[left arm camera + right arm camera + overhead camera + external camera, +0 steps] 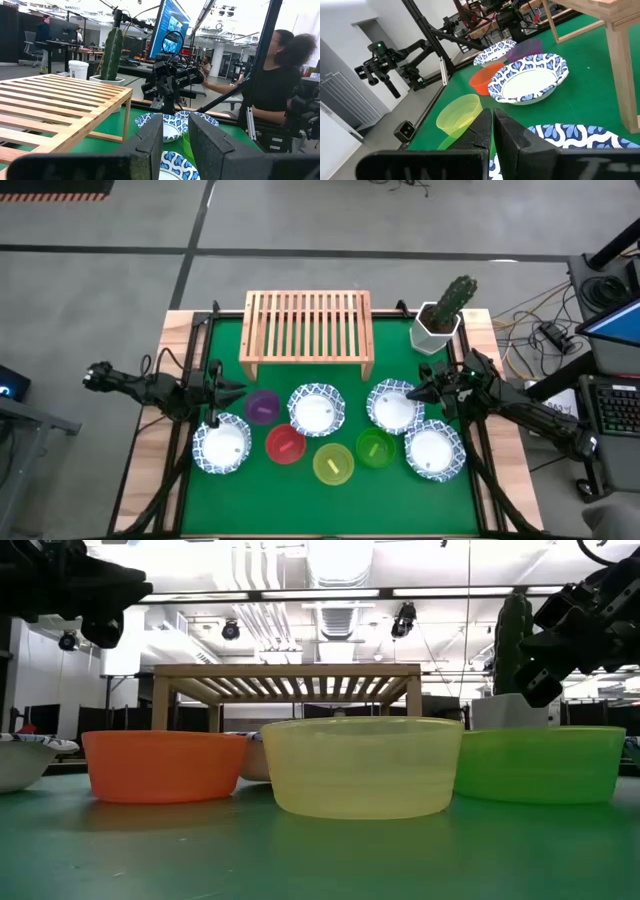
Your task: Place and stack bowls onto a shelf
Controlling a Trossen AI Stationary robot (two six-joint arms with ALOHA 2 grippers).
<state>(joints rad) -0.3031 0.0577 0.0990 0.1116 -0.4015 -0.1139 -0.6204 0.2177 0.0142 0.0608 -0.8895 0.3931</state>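
Observation:
The light-wood shelf (308,325) stands on its short legs at the far middle of the green mat and carries nothing. Four white, blue-rimmed bowls (222,445) (316,408) (393,405) (434,450) sit upright on the mat. Among them are the purple (262,407), red (285,444), yellow (333,463) and green (375,448) bowls. My left gripper (235,388) hovers left of the purple bowl, slightly open (175,145) and level. My right gripper (415,393) hovers over the edge of the second white bowl from the right, shut (493,125).
A white pot with a cactus (440,320) stands on the mat at the shelf's right end. Dark frame rails run along the table's edges (190,360). A person in black (280,75) is beyond the table's right side.

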